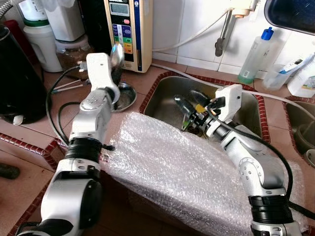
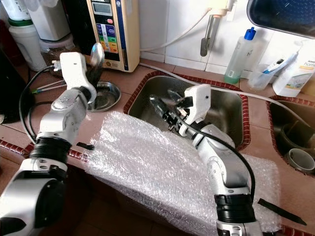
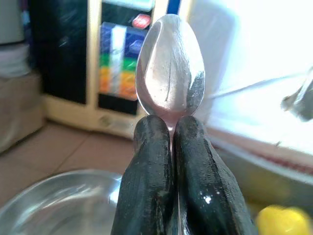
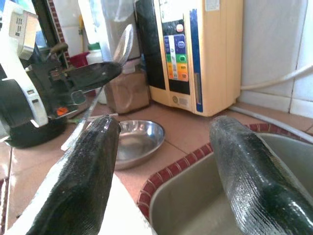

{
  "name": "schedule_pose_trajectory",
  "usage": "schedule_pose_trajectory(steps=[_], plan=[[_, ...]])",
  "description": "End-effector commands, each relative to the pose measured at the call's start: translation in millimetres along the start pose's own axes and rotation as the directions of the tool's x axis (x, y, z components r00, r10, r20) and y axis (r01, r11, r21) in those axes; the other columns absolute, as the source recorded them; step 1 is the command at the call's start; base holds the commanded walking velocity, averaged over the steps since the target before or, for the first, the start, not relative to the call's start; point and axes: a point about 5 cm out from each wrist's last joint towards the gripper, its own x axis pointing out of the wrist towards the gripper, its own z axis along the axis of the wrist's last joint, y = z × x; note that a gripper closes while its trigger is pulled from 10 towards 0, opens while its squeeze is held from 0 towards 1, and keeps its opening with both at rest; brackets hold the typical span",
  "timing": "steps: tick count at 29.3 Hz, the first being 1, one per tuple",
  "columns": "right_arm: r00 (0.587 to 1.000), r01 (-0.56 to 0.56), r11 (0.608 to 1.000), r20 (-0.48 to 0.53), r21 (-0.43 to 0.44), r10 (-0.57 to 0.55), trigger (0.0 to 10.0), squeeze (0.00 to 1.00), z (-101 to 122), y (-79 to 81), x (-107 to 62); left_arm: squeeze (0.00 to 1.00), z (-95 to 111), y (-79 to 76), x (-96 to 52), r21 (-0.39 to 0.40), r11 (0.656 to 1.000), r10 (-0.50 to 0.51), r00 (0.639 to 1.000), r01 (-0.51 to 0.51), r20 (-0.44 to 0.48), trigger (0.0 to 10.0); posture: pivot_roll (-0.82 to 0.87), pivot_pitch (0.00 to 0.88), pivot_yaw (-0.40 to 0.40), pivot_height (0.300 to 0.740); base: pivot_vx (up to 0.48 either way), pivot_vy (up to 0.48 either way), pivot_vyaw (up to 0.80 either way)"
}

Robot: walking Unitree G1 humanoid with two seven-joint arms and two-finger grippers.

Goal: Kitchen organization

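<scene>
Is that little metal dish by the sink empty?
Apparently empty: the metal dish shows bare steel inside; the spoon is held above it by the left gripper.

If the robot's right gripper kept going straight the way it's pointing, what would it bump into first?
Probably the shallow steel dish on the counter. The open right gripper points over the sink's edge toward it, with the cream appliance further behind. Depth is hard to judge.

The spoon [image 3: 169,68] handle is hidden between the left tool's fingers [image 3: 146,181].
</scene>
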Motion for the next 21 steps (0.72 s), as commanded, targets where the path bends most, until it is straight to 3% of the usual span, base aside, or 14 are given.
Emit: schedule_pose_trajectory(steps=[1, 2, 5, 8, 10, 13, 21], plan=[[1.000, 0.020, 1.000, 0.019, -0.008, -0.020, 10.0, 0.00, 8, -5.0, 0.1, 0.00, 18, -25.6, 2.4, -0.135, 0.979, -0.137, 0.982, 0.154, 0.131, 0.0, -0.02, 0.000, 0.008, 0.740, 0.000, 0.000, 0.00], [1.000, 0.020, 1.000, 0.019, -0.008, -0.020, 10.0, 0.00, 8, -5.0, 0.1, 0.00, 18, -25.6, 2.4, -0.135, 0.979, -0.137, 0.982, 0.154, 0.131, 0.0, -0.02, 0.000, 0.008, 0.740, 0.000, 0.000, 0.00], [0.999, 0.037, 0.999, 0.025, -0.003, -0.037, 10.0, 0.00, 11, -9.4, -0.3, 0.00, 17, -50.4, 2.9, -0.191, 0.943, -0.241, 0.954, 0.274, 0.180, 0.0, -0.03, 0.000, 0.015, 0.740, 0.000, 0.000, 0.00], [0.998, 0.051, 0.999, 0.031, -0.016, -0.051, 10.0, 0.00, 13, -12.3, -1.3, 0.00, 13, -61.9, 3.1, -0.228, 0.917, -0.288, 0.939, 0.326, 0.187, 0.0, -0.04, 0.000, 0.021, 0.740, 0.000, 0.000, 0.00], [0.992, 0.118, 0.992, 0.054, -0.054, -0.115, 10.0, 0.00, 19, -23.1, -2.8, 0.00, 6, -76.3, -1.4, -0.144, 0.907, -0.370, 0.912, 0.396, 0.176, 0.0, -0.04, 0.000, 0.022, 0.740, 0.000, 0.000, 0.00], [0.974, 0.209, 0.975, 0.100, -0.080, -0.201, 10.0, 0.00, 28, -35.5, -1.9, 0.00, -7, -81.3, -7.2, -0.141, 0.894, -0.407, 0.902, 0.426, 0.146, 0.0, -0.03, 0.000, 0.023, 0.740, 0.000, 0.000, 0.00], [0.959, 0.234, 0.970, 0.179, -0.071, -0.218, 10.0, 0.00, 49, -42.3, 4.3, 0.00, -32, -86.9, -19.0, -0.027, 0.886, -0.461, 0.885, 0.463, 0.074, 0.0, -0.03, 0.000, 0.020, 0.740, 0.000, 0.000, 0.00]])
